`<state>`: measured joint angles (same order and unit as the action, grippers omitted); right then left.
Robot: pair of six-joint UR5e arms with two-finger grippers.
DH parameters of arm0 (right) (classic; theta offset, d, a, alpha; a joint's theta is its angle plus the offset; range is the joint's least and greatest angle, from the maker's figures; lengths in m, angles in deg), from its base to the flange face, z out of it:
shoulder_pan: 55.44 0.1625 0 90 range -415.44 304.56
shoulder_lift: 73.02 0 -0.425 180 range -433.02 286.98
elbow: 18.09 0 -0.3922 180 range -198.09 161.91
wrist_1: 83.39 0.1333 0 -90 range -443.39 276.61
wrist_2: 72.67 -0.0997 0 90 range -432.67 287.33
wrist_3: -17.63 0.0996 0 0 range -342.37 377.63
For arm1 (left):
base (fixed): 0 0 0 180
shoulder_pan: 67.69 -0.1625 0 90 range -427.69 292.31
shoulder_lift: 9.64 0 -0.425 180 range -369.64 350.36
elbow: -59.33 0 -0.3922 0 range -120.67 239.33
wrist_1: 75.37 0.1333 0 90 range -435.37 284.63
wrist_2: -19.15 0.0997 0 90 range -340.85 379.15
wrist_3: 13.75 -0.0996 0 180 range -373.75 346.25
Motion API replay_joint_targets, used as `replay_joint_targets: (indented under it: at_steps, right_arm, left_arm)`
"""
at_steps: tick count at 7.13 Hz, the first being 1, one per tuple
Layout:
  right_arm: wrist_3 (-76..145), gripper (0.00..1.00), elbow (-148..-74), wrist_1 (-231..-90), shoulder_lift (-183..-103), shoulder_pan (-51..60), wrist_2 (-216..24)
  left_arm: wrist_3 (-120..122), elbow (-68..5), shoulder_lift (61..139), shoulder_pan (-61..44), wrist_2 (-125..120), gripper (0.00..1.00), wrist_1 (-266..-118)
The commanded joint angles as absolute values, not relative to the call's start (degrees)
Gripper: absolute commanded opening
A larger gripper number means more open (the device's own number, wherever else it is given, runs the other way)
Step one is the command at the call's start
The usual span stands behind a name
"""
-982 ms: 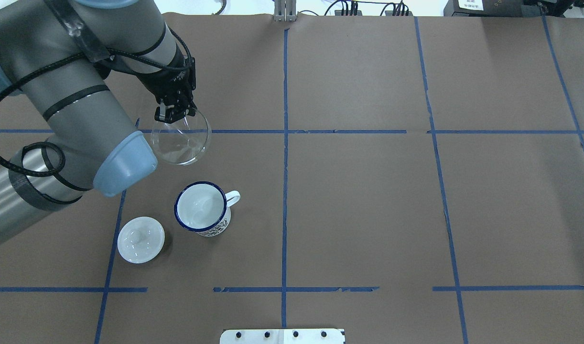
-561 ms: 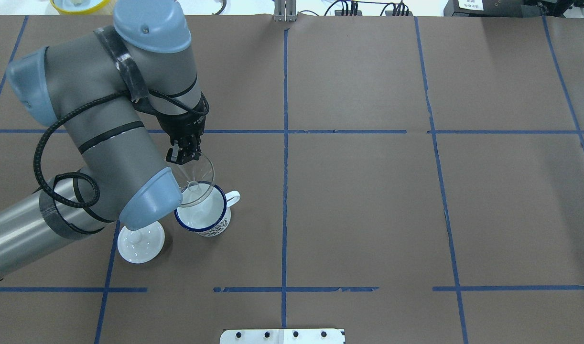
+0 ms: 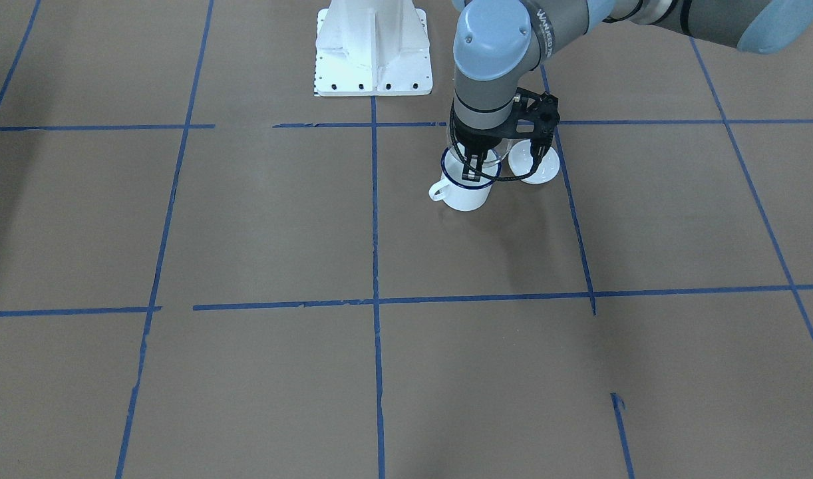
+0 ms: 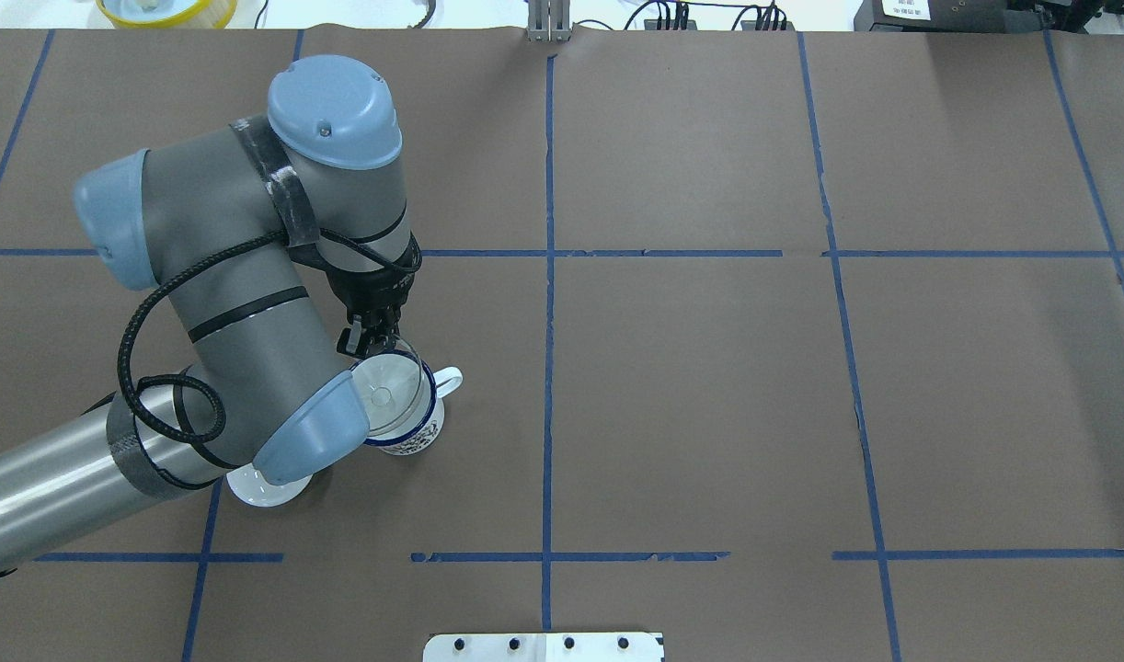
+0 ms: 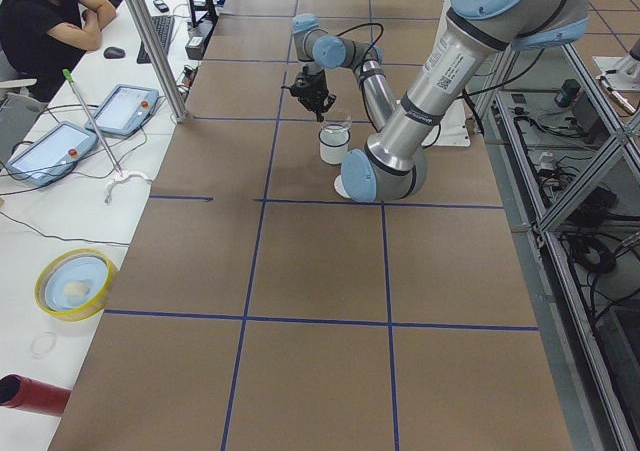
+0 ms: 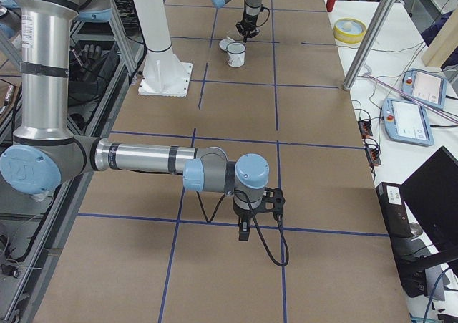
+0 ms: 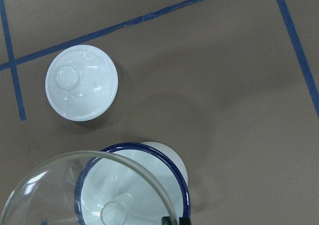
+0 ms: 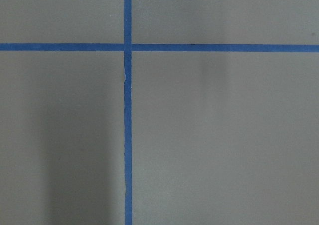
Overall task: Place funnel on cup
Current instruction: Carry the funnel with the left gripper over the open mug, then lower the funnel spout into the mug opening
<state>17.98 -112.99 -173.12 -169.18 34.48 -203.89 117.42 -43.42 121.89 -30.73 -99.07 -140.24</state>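
Note:
The white enamel cup (image 4: 413, 432) with a dark blue rim stands left of the table's middle; it also shows in the front view (image 3: 463, 194) and the left wrist view (image 7: 185, 191). My left gripper (image 4: 366, 342) is shut on the far rim of the clear funnel (image 4: 392, 391). It holds the funnel upright over the cup's mouth, with the spout (image 7: 114, 214) inside the rim. I cannot tell whether the funnel rests on the cup. My right gripper (image 6: 244, 231) hangs low over bare table far from the cup. It shows only in the right side view, empty, and I cannot tell whether it is open or shut.
A round white knobbed lid (image 7: 81, 83) lies beside the cup, partly under my left elbow in the overhead view (image 4: 249, 487). The white base plate (image 3: 373, 46) stands at the robot's edge. A yellow bowl (image 5: 75, 283) and an operator (image 5: 45, 21) are off the table.
My left arm has carried the funnel from beyond the cup toward the robot and lowered it over the cup's mouth. The cup and lid have not moved.

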Motion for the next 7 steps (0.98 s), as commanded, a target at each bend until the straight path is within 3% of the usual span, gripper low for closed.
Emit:
replay_joint_targets:
  at_steps: [1, 7]
  right_arm:
    - [17.99, 1.0, -113.02, -173.12, -169.18, 34.48, -203.89]
    - [17.99, 1.0, -113.02, -173.12, -169.18, 34.48, -203.89]
  left_arm:
    - [117.39, -42.36, 121.14, -31.56, -99.06, 0.0, -142.86]
    - [117.3, -40.52, 120.96, -32.44, -98.88, 0.0, -145.25]
